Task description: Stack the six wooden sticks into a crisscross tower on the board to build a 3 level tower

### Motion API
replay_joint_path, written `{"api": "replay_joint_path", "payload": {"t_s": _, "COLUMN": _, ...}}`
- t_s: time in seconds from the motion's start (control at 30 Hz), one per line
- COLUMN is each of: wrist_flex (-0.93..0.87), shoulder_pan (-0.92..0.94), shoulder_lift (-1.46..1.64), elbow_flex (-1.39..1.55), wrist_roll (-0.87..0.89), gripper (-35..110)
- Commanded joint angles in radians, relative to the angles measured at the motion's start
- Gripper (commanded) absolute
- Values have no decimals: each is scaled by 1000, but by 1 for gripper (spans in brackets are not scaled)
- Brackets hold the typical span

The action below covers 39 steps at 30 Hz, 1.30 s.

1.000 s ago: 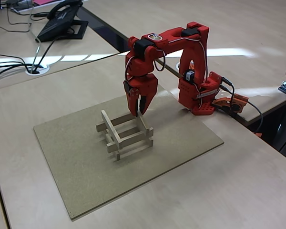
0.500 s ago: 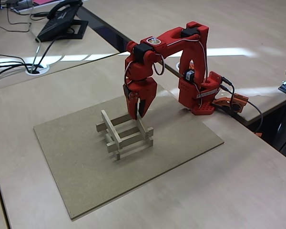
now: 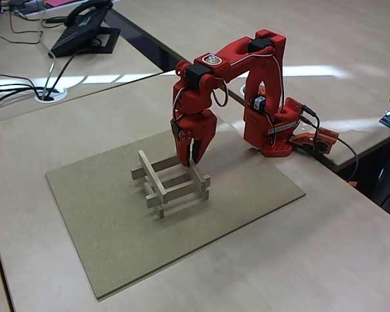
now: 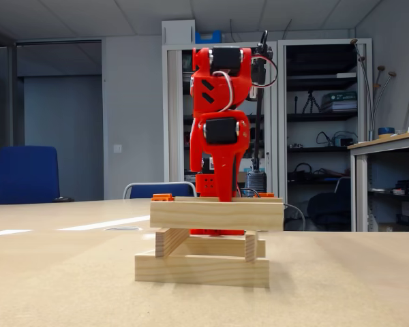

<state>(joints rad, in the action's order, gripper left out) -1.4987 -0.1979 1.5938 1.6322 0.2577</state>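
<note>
Hanging at the centre of the high fixed view, the red gripper points straight down over the right side of the crisscross tower, which stands left of centre on the board. The fingers look parted by a narrow gap; whether the tips touch the right-hand top stick, or hold it, I cannot tell (the tips overlap it in that view).

The tower reads as three levels, two parallel sticks in each, so all six wooden sticks appear to be in place. In the high view the top pair runs from upper left to lower right: one stick on the tower's left side, the other on its right side, overlapped by the gripper's tips. The level beneath crosses them, running lower left to upper right.

What the next move turns on, in my judgement, is that the gripper sits at the middle of the right-hand top stick, not at its upper end, and may be in contact with that stick. Any sideways drift toward the lower left of the frame could drag or roll that stick off its supports, so a straight lift clear, with the fingers opened first if they do hold it, is what the moment calls for.

In the low fixed view the gripper rises behind the tower's centre, its tips hidden by the top stick.
</note>
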Motion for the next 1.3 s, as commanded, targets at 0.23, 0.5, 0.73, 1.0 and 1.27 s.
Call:
{"api": "replay_joint_path", "payload": {"t_s": 0.23, "wrist_flex": -17, "shoulder_pan": -23, "shoulder_lift": 46, "elbow_flex": 15, "wrist_roll": 44, "gripper": 5}}
{"api": "replay_joint_path", "payload": {"t_s": 0.5, "wrist_flex": -38, "shoulder_pan": -38, "shoulder_lift": 51, "elbow_flex": 15, "wrist_roll": 46, "gripper": 16}}
{"api": "replay_joint_path", "payload": {"t_s": 0.73, "wrist_flex": -66, "shoulder_pan": -48, "shoulder_lift": 55, "elbow_flex": 15, "wrist_roll": 60, "gripper": 30}}
{"api": "replay_joint_path", "payload": {"t_s": 1.0, "wrist_flex": -86, "shoulder_pan": -57, "shoulder_lift": 158, "elbow_flex": -38, "wrist_roll": 63, "gripper": 39}}
{"api": "replay_joint_path", "payload": {"t_s": 1.27, "wrist_flex": -6, "shoulder_pan": -91, "shoulder_lift": 445, "elbow_flex": 44, "wrist_roll": 84, "gripper": 24}}
